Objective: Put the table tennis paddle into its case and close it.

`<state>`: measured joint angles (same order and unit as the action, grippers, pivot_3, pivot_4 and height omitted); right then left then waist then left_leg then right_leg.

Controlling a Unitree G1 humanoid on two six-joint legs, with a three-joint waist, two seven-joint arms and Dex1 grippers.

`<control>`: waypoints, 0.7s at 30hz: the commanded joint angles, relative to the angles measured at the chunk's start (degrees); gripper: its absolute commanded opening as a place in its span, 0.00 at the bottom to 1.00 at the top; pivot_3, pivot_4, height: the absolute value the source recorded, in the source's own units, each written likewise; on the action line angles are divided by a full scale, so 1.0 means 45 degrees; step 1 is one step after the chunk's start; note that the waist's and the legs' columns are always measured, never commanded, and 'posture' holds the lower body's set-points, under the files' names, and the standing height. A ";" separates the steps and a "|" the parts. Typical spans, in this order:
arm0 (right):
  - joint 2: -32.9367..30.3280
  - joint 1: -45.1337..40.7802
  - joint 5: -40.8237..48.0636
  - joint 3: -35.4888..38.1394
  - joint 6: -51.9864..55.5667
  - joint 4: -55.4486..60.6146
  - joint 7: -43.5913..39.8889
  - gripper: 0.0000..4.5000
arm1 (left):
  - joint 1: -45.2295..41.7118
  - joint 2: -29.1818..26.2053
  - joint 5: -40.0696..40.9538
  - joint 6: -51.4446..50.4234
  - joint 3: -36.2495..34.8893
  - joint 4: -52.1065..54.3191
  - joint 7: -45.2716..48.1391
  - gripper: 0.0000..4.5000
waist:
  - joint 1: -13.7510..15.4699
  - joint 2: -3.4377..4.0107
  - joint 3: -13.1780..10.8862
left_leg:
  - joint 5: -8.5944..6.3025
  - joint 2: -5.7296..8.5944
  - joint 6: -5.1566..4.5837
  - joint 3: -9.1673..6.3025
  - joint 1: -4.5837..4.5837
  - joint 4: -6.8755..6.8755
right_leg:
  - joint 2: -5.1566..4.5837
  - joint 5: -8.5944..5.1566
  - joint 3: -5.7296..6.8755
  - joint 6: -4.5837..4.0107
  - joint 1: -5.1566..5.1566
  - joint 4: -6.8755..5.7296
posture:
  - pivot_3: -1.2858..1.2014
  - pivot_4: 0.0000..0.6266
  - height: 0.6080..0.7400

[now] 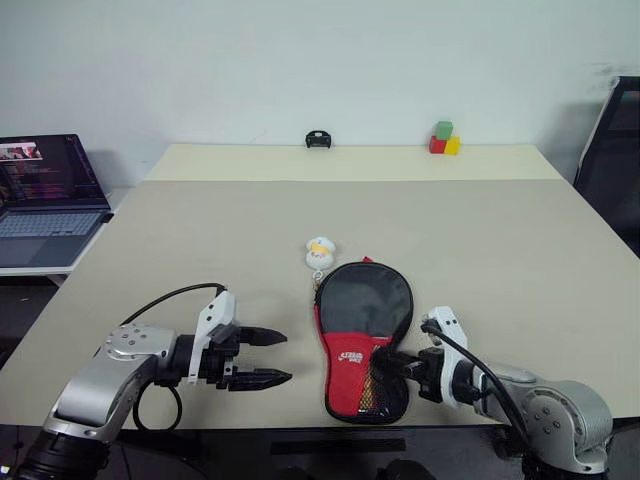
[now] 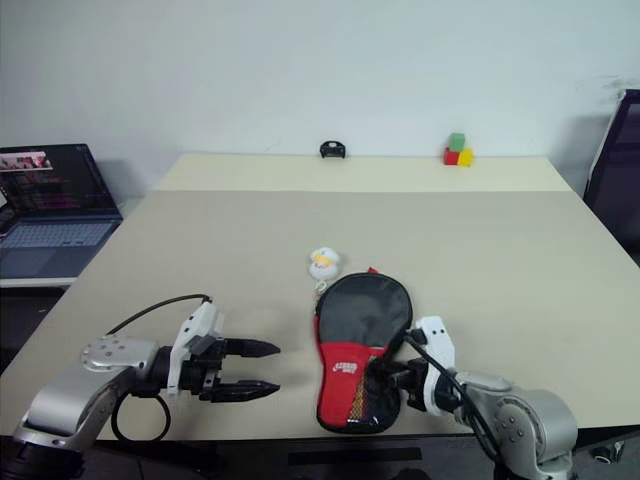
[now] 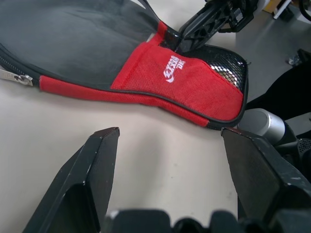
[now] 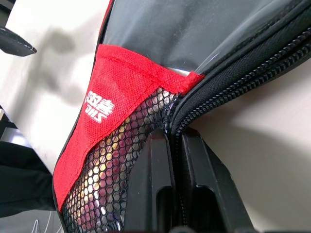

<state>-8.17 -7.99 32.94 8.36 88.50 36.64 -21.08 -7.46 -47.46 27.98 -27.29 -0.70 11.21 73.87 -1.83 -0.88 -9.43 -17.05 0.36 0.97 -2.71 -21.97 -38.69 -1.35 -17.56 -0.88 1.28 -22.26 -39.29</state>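
Two pincers are flanking my case: left gripper gaping at nine o'clock, right gripper clenching its zipper rim; blocks sitting far at one o'clock.

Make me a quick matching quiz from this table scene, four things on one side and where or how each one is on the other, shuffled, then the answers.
1. left hand
2. right hand
3. ball charm
4. coloured blocks

A. far edge of the table
B. shut on the case's zipper edge
C. open, beside the case
D. just beyond the case's round end

Pairs: 1-C, 2-B, 3-D, 4-A
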 commanded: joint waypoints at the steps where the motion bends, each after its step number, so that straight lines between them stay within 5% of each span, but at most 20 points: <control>1: 0.0159 0.0091 0.0487 -0.0069 0.0597 0.0411 -0.0047 0.00 | -0.0161 -0.0156 0.0251 -0.0028 -0.0003 0.0357 0.0167 0.81 | -0.0001 0.0000 0.0000 | 0.0000 0.0000 0.0000 -0.0001 0.0000 0.0000 | 0.0000 0.0000 0.0001 0.0000 0.0000 0.0002 | 0.52 0.24 1.00; 14: -0.1166 -0.0013 0.0153 0.0244 -0.0132 -0.0525 -0.0184 0.00 | -0.0239 0.0061 0.0081 0.0143 0.0189 0.0211 0.0038 0.81 | 0.0007 -0.0001 0.0001 | 0.0000 0.0004 -0.0001 -0.0004 0.0000 0.0006 | 0.0000 0.0000 0.0009 0.0001 0.0018 0.0038 | 0.52 0.24 1.00; 21: -0.0952 0.0140 0.0353 0.1158 0.0323 -0.0119 0.0151 0.48 | -0.0201 0.0262 -0.0011 0.0317 0.0338 0.0143 -0.0138 0.81 | 0.0027 -0.0004 0.0002 | 0.0000 0.0004 -0.0001 -0.0007 0.0005 0.0006 | 0.0000 0.0001 0.0008 0.0002 0.0027 0.0037 | 0.52 0.24 1.00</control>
<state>-11.97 -8.33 35.62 10.50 88.82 35.57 -22.41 -8.05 -46.25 27.76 -26.81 0.93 11.09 73.24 -1.71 -0.90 -9.42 -17.05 0.38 0.97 -2.75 -21.94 -38.67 -1.35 -17.56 -0.83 1.29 -22.11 -39.12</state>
